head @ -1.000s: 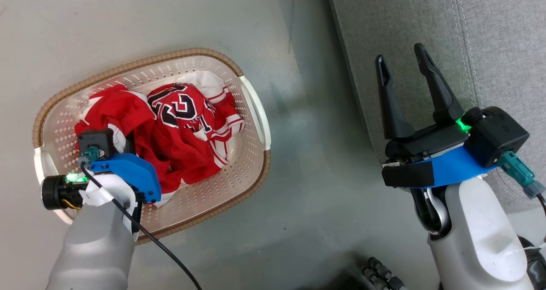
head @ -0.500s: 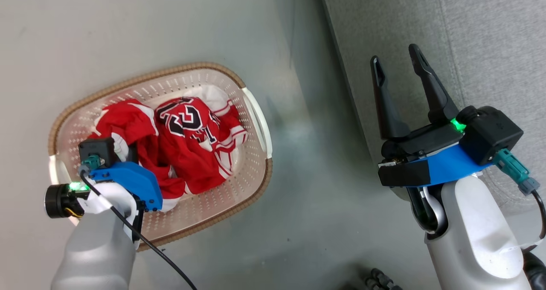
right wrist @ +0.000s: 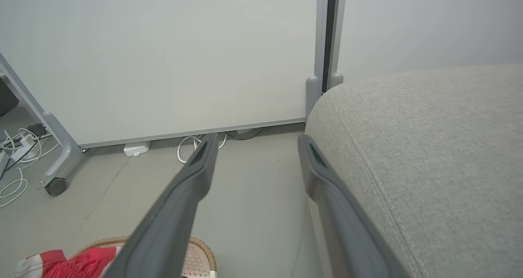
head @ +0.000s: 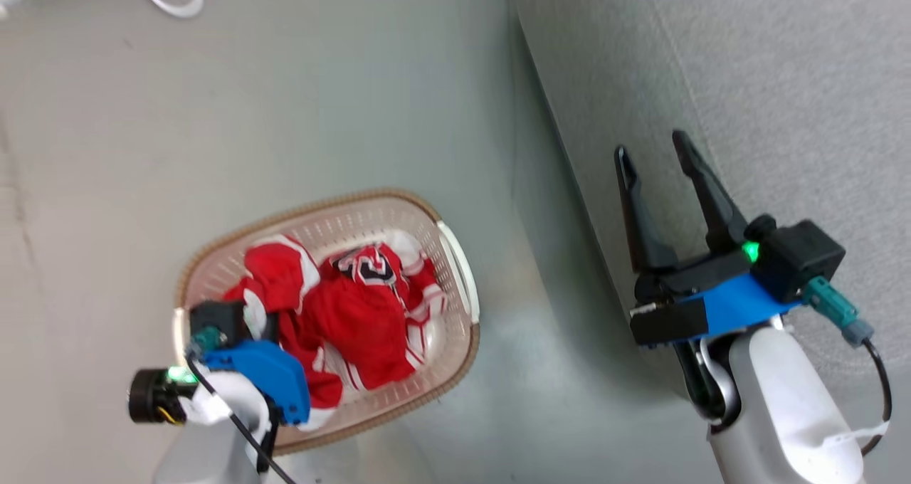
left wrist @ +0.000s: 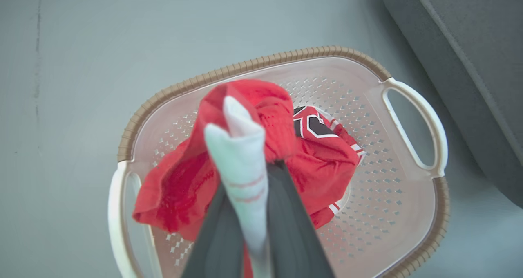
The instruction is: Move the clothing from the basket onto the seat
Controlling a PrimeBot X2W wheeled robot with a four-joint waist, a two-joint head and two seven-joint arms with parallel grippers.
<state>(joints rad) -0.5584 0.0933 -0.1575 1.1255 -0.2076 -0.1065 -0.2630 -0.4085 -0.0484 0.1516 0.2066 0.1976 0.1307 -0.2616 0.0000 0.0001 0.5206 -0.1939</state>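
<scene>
- Our head camera has swung and pulled back, so the whole head view is shifted. The basket (head: 461, 274) now looks smaller and sits lower in frame, with way more bare floor (head: 285, 100) above it.
- A white cable loop (head: 174, 14) has come into that view's top left corner.
- The clothing (head: 356, 320) has changed shape: its left side is now drawn up into a taller bunch around our left gripper (left wrist: 249, 171), a white-trimmed fold standing up between the fingers.
- The number patch (head: 370, 267), spread wide a second ago, is now partly tucked under a red fold.
</scene>
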